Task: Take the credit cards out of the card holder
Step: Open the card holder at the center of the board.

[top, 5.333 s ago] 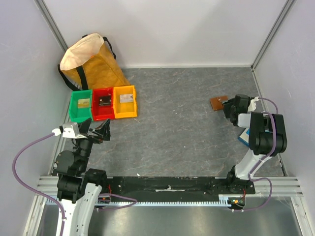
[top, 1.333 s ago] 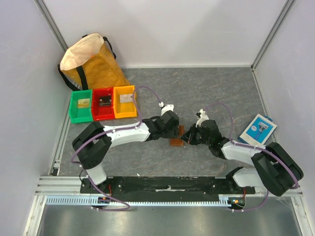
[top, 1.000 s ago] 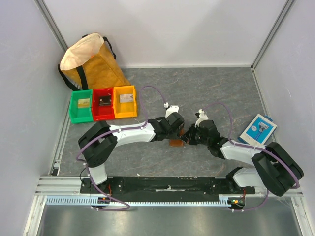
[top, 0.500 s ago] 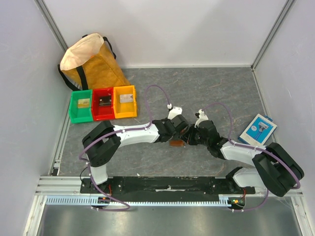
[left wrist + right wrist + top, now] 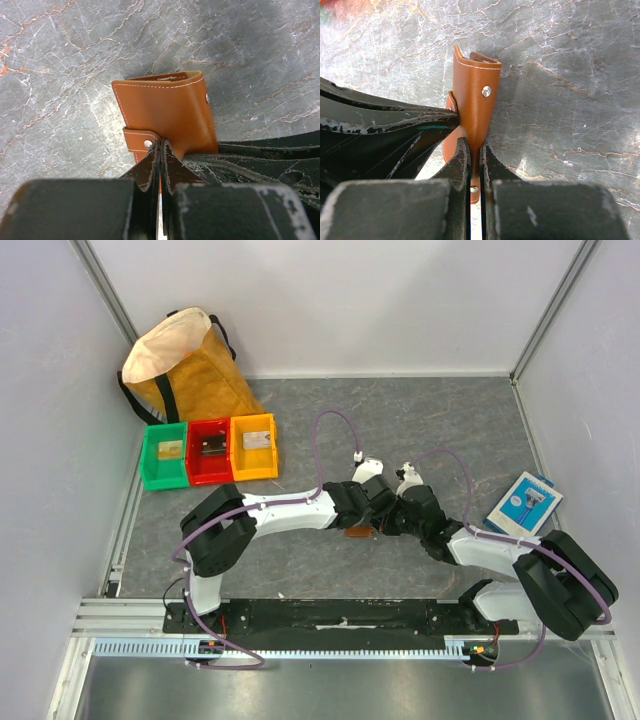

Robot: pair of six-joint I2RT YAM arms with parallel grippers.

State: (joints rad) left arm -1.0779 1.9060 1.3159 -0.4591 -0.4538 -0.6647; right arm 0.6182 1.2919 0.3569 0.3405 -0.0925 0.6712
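Note:
The brown card holder (image 5: pixel 167 107) is lifted on its edge in the middle of the table, and only a corner of the card holder (image 5: pixel 358 531) shows from above. My right gripper (image 5: pixel 475 146) is shut on its lower edge, with the snap stud facing that camera. My left gripper (image 5: pixel 160 146) is shut on the holder beside the strap tab (image 5: pixel 139 139), brown leather showing between its fingers. From above, the left gripper (image 5: pixel 377 508) and the right gripper (image 5: pixel 392 519) meet tip to tip. No credit cards show in the holder.
Green (image 5: pixel 165 456), red (image 5: pixel 209 451) and yellow (image 5: pixel 254 447) bins stand at the back left, each with a flat card-like piece inside. A tan bag (image 5: pixel 180 365) stands behind them. A blue-and-white packet (image 5: pixel 524 502) lies at the right. Walls enclose the table.
My left arm has reached further right to the card holder, and its jaws have gone from open to shut on it. The right gripper has moved in from the right to the middle and shut on the holder.

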